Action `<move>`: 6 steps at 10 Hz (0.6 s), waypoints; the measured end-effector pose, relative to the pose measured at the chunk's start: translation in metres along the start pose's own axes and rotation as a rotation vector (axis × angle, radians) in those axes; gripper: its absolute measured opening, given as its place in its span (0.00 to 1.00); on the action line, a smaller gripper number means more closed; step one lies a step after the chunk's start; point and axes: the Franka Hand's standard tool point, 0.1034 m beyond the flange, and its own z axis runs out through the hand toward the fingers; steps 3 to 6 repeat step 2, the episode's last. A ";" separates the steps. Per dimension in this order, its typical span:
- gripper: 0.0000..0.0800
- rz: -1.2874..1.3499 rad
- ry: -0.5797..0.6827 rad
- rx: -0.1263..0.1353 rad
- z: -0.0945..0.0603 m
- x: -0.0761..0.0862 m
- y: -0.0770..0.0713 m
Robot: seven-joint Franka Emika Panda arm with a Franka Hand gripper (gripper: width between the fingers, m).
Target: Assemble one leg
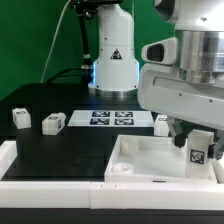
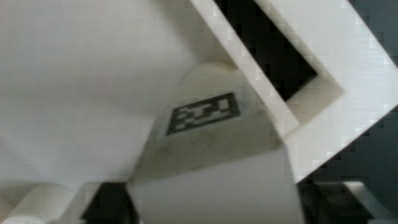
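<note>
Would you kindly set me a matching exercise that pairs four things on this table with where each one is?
Things:
1. marker board
2. white tray-like part
3. held leg
4. leftmost loose leg

Places:
A. in the pincer, over the tray-like part
B. exterior view's far left, on the black table
C. lying flat, mid-table
D. exterior view's lower right

Pairs: 1-C, 2-D, 3-A, 4-B

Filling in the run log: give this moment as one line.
gripper: shut on small white tagged plastic leg | position: over large white square tray-like part | three loose legs on black table
</note>
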 end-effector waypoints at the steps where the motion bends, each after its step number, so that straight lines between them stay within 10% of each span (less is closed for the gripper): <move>1: 0.78 0.000 0.000 0.000 0.000 0.000 0.000; 6: 0.78 0.000 0.000 0.000 0.000 0.000 0.000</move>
